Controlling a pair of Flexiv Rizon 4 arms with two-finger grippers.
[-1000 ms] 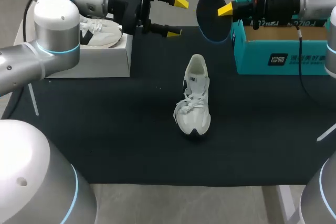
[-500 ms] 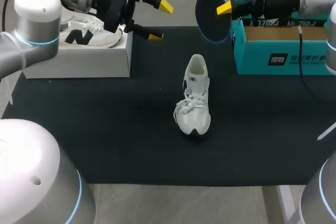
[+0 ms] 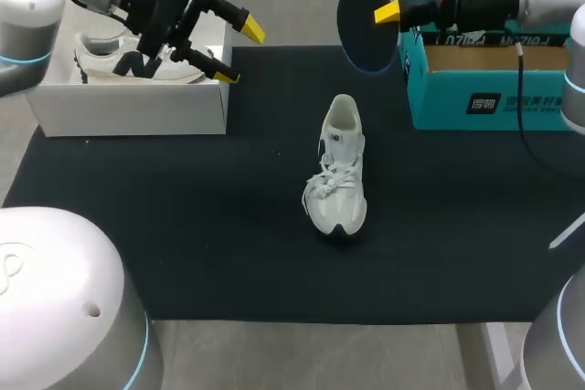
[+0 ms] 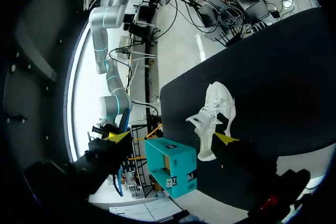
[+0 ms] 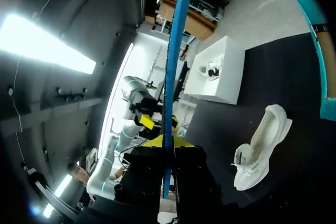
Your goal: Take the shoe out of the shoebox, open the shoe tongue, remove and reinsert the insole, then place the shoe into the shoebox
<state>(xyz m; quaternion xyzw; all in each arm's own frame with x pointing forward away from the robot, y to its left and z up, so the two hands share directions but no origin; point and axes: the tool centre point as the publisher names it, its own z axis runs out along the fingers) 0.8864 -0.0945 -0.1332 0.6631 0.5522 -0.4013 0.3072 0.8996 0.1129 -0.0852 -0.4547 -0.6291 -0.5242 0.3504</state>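
Head view puts the shoe (image 3: 336, 171) at the middle of the black mat (image 3: 183, 226), upright on its sole, toe toward the robot and heel away, laces slack and the mouth gaping upward. Beyond the shoe and raised well above it, the dark insole (image 3: 359, 6) hangs on edge, pinched at its side by the right gripper (image 3: 388, 14), whose arm comes in over the teal shoebox (image 3: 494, 98) standing to the shoe's far right. Right wrist view shows the insole edge-on as a thin blue line running out between the fingers, with the shoe lying below and ahead of them. The insole looks thin, light and bendy, so it will likely flop or buckle if pushed from a grip this far back; feeding its broad front end into the mouth first, with the hold kept near the heel half, seems the safer way. The shoe itself should be light, with a soft upper over a firmer sole, and it may skate on the mat unless steadied at the heel collar. The left gripper (image 3: 232, 49) is spread wide and empty, well apart from the shoe to its far left, over the corner of a white box (image 3: 137, 111) that holds a second shoe (image 3: 137, 61).
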